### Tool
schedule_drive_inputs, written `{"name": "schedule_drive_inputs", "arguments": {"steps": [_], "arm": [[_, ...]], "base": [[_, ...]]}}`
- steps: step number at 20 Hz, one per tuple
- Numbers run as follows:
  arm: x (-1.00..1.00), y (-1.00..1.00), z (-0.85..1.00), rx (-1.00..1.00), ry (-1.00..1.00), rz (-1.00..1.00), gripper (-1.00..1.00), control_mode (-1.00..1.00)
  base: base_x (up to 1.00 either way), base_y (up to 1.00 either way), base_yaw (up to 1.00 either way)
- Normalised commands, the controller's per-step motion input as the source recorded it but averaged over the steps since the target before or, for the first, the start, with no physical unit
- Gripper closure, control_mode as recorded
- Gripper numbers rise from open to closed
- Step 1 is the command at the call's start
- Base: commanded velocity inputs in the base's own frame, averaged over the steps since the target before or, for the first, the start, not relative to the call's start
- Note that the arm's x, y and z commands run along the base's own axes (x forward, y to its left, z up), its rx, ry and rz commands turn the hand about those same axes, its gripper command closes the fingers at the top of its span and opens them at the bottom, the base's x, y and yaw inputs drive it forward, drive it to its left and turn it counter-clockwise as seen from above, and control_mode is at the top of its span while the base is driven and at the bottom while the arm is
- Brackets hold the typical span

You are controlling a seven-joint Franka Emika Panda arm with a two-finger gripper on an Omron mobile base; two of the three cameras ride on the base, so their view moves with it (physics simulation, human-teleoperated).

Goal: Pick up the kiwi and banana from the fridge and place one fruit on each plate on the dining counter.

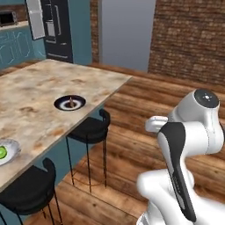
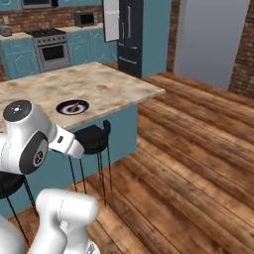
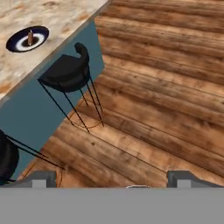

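Banana (image 1: pixel 71 103) on dark plate (image 1: pixel 79 105) near counter edge (image 1: pixel 115 90).

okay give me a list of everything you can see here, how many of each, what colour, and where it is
dining counter: one, beige-and-brown marbled top on a teal base, left of the arm
dark plate: one, navy-black with a white ring inside a dark rim, on the counter near its front edge
banana: one, dark brown, on the dark plate
pale plate: one, pale grey, at the counter's near left end
kiwi: one, lime green, on the pale plate
stools: two, black, along the counter's front side
fridge: one, charcoal-black, door open, far wall
stove: one, grey, set in teal cabinets at the back
microwave: one, grey, on the back counter
floor: brown wood planks
gripper: one, dark finger tips, open and empty, above the floor
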Motion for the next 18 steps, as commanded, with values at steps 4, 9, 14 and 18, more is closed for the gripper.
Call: {"name": "schedule_drive_inputs", "arguments": {"steps": [4, 9, 14, 18], "arm": [[0.00, 0.00, 0.00, 0.00, 0.00, 0.00, -1.00, 1.00], [0.00, 0.00, 0.00, 0.00, 0.00, 0.00, -1.00, 1.00], [0.00, 0.00, 0.00, 0.00, 0.00, 0.00, -1.00, 1.00], [0.00, 0.00, 0.00, 0.00, 0.00, 0.00, -1.00, 1.00]], "base": [[0.12, -0.93, -0.34], [0.69, -0.72, -0.07], [1.00, -0.73, 0.16], [1.00, -0.78, 0.26]]}}
